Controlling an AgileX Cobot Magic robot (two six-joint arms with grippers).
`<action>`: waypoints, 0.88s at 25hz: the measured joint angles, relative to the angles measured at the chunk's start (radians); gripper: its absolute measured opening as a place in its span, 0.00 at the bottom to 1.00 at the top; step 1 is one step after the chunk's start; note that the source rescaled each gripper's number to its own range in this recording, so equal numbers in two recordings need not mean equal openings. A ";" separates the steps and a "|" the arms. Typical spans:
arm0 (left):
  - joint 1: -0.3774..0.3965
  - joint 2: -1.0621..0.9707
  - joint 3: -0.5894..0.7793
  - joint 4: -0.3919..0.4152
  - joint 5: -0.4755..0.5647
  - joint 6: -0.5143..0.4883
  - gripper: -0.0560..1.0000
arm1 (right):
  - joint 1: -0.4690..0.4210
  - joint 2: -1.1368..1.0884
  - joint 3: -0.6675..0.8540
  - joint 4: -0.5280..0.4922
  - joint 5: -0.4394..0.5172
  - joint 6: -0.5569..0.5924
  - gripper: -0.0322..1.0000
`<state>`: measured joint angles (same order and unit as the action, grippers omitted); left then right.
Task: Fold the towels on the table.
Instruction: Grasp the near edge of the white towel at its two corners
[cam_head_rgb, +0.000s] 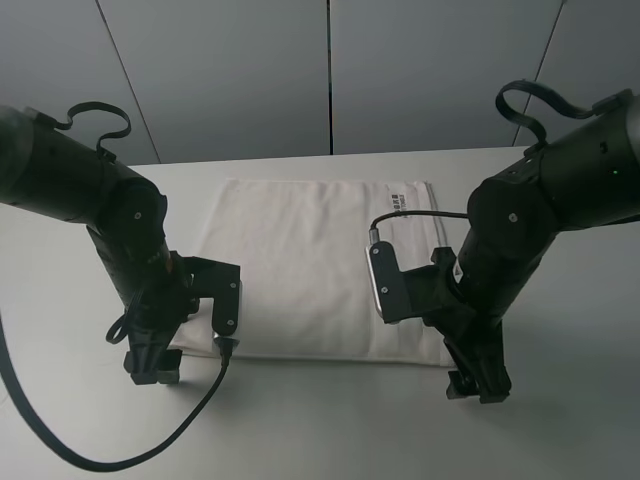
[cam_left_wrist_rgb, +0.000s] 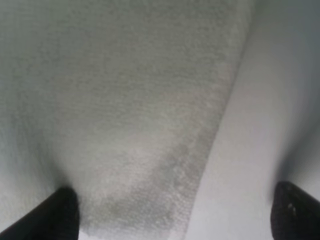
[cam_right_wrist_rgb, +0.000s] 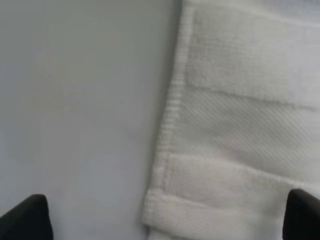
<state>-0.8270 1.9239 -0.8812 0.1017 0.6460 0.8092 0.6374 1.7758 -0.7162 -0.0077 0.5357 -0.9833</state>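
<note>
The white towel (cam_head_rgb: 305, 265) lies flat on the white table (cam_head_rgb: 320, 430), its small printed label (cam_head_rgb: 400, 197) near the far right corner. My left gripper (cam_head_rgb: 153, 368) hovers low over the towel's near left corner, jaws open. In the left wrist view the towel (cam_left_wrist_rgb: 125, 100) edge runs between the two dark fingertips (cam_left_wrist_rgb: 60, 215) of the left gripper (cam_left_wrist_rgb: 175, 220). My right gripper (cam_head_rgb: 478, 385) stands open at the near right corner. In the right wrist view the towel (cam_right_wrist_rgb: 240, 125) with its stitched border band shows its corner between the jaws of the right gripper (cam_right_wrist_rgb: 165, 220). Nothing is held.
Both black arms lean in over the towel's near side, with a cable (cam_head_rgb: 120, 455) looping across the table at the front left. A grey panelled wall (cam_head_rgb: 330, 70) stands behind the table. Bare tabletop (cam_right_wrist_rgb: 75, 100) borders the towel.
</note>
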 joint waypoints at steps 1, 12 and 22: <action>0.000 0.000 0.000 0.000 -0.001 0.000 1.00 | 0.000 0.000 0.000 0.000 -0.013 0.000 1.00; 0.000 0.000 0.000 0.000 -0.006 0.000 1.00 | 0.000 0.058 0.000 -0.002 -0.013 0.025 1.00; 0.000 0.000 0.000 0.000 -0.007 -0.014 1.00 | 0.000 0.058 0.006 -0.006 -0.083 0.027 0.38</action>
<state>-0.8270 1.9239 -0.8812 0.1017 0.6386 0.7949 0.6374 1.8333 -0.7101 -0.0139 0.4523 -0.9562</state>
